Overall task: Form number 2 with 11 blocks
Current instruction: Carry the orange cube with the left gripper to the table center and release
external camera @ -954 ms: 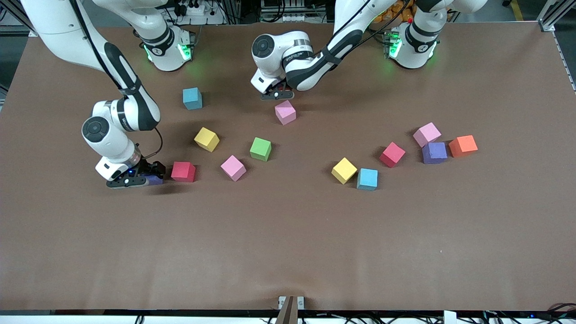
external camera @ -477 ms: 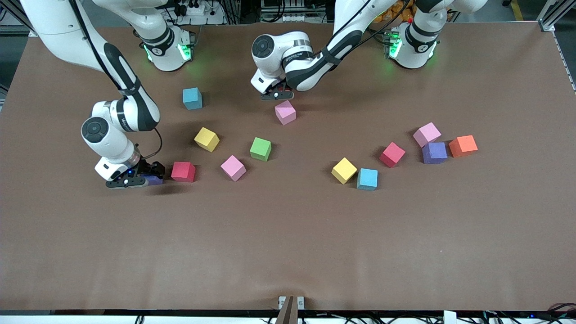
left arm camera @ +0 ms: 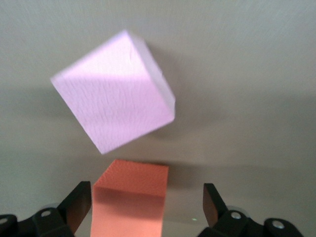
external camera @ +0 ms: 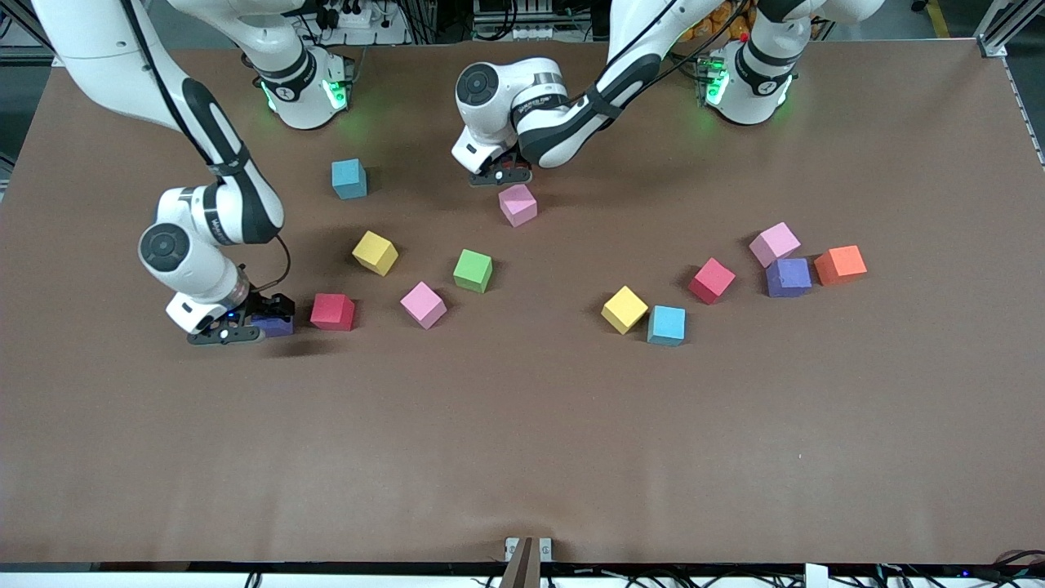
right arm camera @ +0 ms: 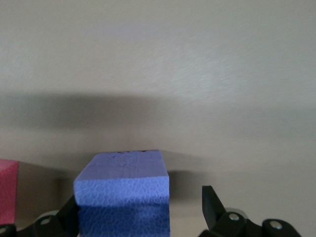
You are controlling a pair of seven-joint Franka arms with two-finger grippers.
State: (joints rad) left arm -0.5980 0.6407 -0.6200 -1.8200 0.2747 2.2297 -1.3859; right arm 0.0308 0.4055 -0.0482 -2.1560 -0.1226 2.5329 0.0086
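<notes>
My left gripper [external camera: 500, 173] is down at the table with its jaws open around an orange block [left arm camera: 131, 197], with a gap on one side. A pink block [external camera: 518, 204] lies just nearer the front camera. My right gripper [external camera: 260, 325] is open around a purple block [right arm camera: 122, 195], which rests against one finger [right arm camera: 69, 215] and stands clear of the other. A red block [external camera: 332, 311] sits beside it. Other blocks lie scattered: blue [external camera: 349, 178], yellow [external camera: 375, 252], green [external camera: 473, 270], pink [external camera: 423, 305]. No number 2 is in view.
Toward the left arm's end lie a yellow block [external camera: 624, 309], a blue one [external camera: 666, 325], a red one [external camera: 711, 280], and a tight group of pink [external camera: 774, 243], purple [external camera: 788, 277] and orange [external camera: 840, 265]. The brown table [external camera: 522, 457] is bare nearer the front camera.
The left gripper has opened and let go of the orange block. The right hand has edged slightly toward its own end of the table, still open.
</notes>
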